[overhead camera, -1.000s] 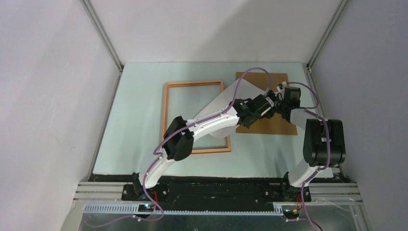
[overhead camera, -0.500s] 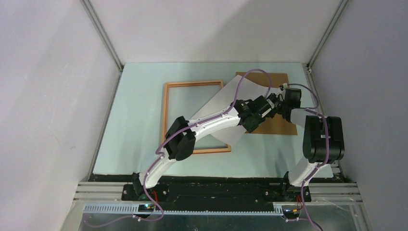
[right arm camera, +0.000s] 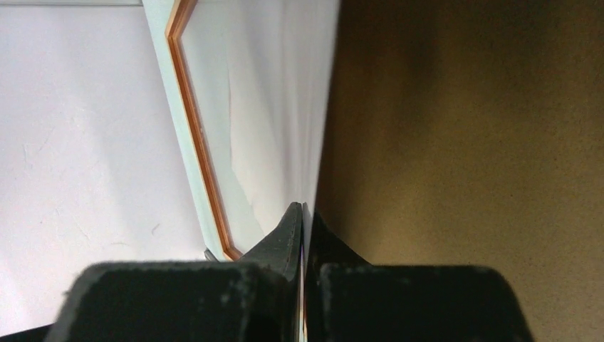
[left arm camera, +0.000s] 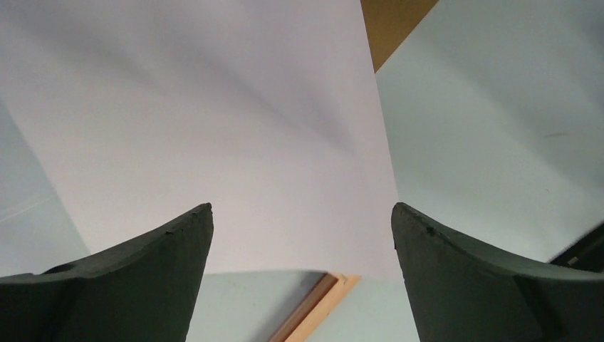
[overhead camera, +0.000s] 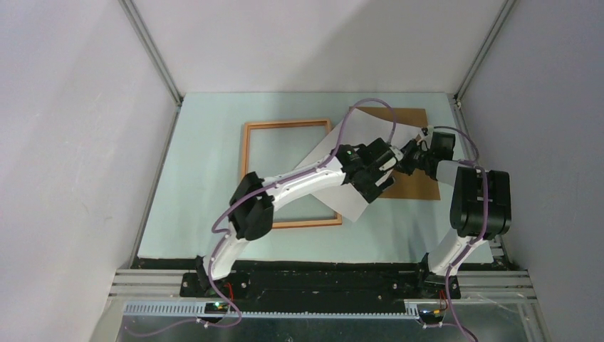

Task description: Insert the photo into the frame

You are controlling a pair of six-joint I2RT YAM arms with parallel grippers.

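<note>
1. Lying white side up, the photo (overhead camera: 347, 203) sits slantwise on the table (overhead camera: 192, 178). Its near corner pokes just past the frame's near-right corner, and its far end reaches over the brown backing board (overhead camera: 417, 187).
2. The frame (overhead camera: 243, 171) lies flat a little left of the table's middle, with its long rails running away from the arms. The sheet and the left arm cross its right rail, while only the far rail shows its full length.
3. The left gripper (overhead camera: 388, 173) hangs over the right part of the sheet with its jaws spread wide and gripping nothing. In its wrist view the left gripper (left arm camera: 300, 208) looks down on the photo (left arm camera: 214, 107), whose near edge lies over the frame's corner (left arm camera: 313, 306).
4. The right gripper (overhead camera: 409, 158) is pinched tight on the photo's right-hand edge, above the backing board. In its wrist view the photo (right arm camera: 278, 107) runs edge-on into the closed fingertips (right arm camera: 292, 228), with the board (right arm camera: 463, 142) to one side and a frame rail (right arm camera: 196, 142) to the other.
5. A broad strip of table shows between the frame's left rail and the table's left edge, and a narrower one runs along the near edge. On the right, the board lies close to the table's right edge, and both grippers crowd together over it.
6. The held edge seems raised off the board, though the overhead view is too flat to be sure.
</note>
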